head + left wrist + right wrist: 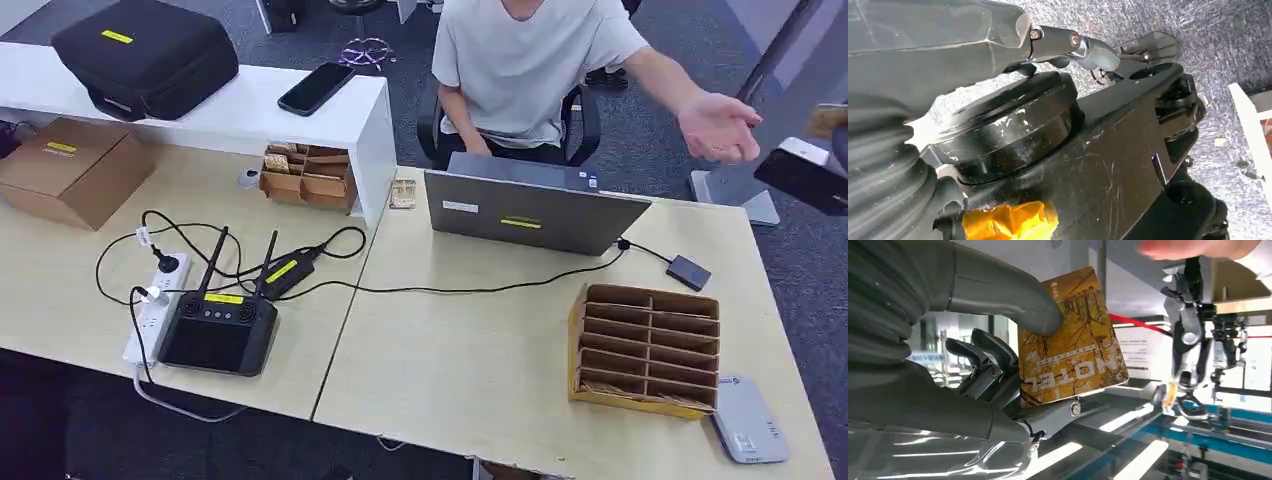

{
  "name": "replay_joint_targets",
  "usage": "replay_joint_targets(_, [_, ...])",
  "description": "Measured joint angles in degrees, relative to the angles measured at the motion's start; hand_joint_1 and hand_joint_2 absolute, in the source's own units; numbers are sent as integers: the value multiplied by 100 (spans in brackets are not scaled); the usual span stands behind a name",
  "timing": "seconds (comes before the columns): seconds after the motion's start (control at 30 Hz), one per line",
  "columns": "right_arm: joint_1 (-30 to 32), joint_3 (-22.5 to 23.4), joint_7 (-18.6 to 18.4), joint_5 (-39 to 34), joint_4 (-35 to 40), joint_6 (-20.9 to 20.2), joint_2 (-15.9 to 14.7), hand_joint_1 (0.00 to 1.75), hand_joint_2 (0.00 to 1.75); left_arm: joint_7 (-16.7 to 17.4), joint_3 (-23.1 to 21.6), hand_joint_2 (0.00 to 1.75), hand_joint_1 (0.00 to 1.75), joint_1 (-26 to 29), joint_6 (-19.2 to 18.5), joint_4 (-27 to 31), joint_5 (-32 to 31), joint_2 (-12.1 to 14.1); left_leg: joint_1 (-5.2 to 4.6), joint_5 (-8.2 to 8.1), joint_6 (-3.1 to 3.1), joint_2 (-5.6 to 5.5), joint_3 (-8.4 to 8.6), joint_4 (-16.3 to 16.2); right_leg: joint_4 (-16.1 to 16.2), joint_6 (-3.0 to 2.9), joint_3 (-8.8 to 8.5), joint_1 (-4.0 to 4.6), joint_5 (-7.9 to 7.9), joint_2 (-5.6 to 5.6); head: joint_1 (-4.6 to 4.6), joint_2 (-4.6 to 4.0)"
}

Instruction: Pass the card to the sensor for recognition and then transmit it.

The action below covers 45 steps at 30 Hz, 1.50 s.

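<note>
Head view: at the far right edge the right hand is raised beside a person's open palm, a sliver of the card just above it; the grey sensor lies well below on the table.

Left wrist view: the left hand hangs over carpet, whether closed or spread I cannot tell.

Right wrist view: thumb and fingers clamp the yellow card's edge.

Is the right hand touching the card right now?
Touching. The right wrist view shows the right hand pinching the card, thumb pressed on its face.
</note>
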<state>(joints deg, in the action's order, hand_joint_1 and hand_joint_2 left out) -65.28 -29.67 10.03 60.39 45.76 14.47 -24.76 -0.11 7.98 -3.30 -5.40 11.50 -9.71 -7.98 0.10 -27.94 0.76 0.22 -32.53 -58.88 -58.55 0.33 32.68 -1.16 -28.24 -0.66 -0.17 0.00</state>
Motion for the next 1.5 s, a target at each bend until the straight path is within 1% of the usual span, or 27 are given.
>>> replay_joint_targets(0.1, [-434, -368, -216, 216, -592, 35, 370, 175, 175, 55, -52, 175, 0, -30, -11, 0, -59, 2, 0, 4, 0, -3, -1, 0, -1, 0, 2, 0, 0, -3, -4, 0])
replay_joint_targets(0.23, [-772, -683, -391, 336, -1172, 39, 677, 175, 175, 98, -79, 175, 0, -56, -17, 0, -90, 2, 1, 4, 0, -8, -4, 0, -1, -1, 3, 2, 0, -9, -2, 0])
replay_joint_targets(0.37, [-937, -808, -432, 325, -1487, 65, 852, 175, 175, 103, -85, 175, 0, -68, -50, 0, -85, 2, 0, 4, 0, -8, -5, 0, 0, -1, 3, 1, 0, -9, -2, 0])
replay_joint_targets(0.5, [-975, -865, -395, 319, -1664, 105, 944, 175, 175, 66, -83, 175, 0, -66, -105, 0, -39, 15, 0, 4, 0, -8, -6, -1, 1, -1, 2, 1, 0, -9, -2, 0])
replay_joint_targets(0.53, [-975, -874, -395, 319, -1699, 105, 957, 0, 175, 61, -83, 175, 0, -66, -105, 0, -37, 17, 0, 4, 0, -8, -6, -2, 1, -1, 2, 1, 1, -9, -2, 0])
replay_joint_targets(0.73, [-974, -924, -317, 284, -1828, 114, 998, 0, 175, -37, -81, 175, 0, -52, -175, 0, 42, 35, -1, 4, 0, -8, -6, -4, 1, -1, 2, 1, 1, -9, -2, 0])
replay_joint_targets(1.03, [-938, -944, -190, 155, -1879, 103, 1025, 0, 175, -22, -74, 175, 0, -52, -120, 0, 79, 35, 0, 4, 0, -8, -7, -4, 1, -1, 3, 2, 1, -9, -2, 0])
replay_joint_targets(1.23, [-723, -913, 105, -390, -1640, 144, 1033, 0, 175, -33, -33, 175, 0, -40, -107, 0, 160, 35, 1, 4, 0, -7, -5, -4, 1, -1, 3, 3, 1, -9, -2, 0])
replay_joint_targets(1.27, [-635, -880, 155, -498, -1523, 162, 1029, 0, 0, -42, -26, 175, 0, -32, -107, 0, 171, 35, 0, 4, 0, -7, -5, -4, 1, -1, 4, 3, 1, -8, -2, 0])
replay_joint_targets(1.4, [-96, -720, 230, -963, -776, 166, 871, 0, 0, -98, 55, 175, 0, 6, -103, 0, 230, 35, 0, 4, 0, -9, -5, -5, 5, -1, 3, 3, 1, -12, -2, 0])
replay_joint_targets(1.5, [395, -552, 247, -1253, -40, 159, 648, 0, 0, -144, 116, 175, 0, 28, -87, 0, 282, 31, 0, 3, -1, -14, -10, -4, 9, -1, 3, 3, 1, -16, -2, 0])
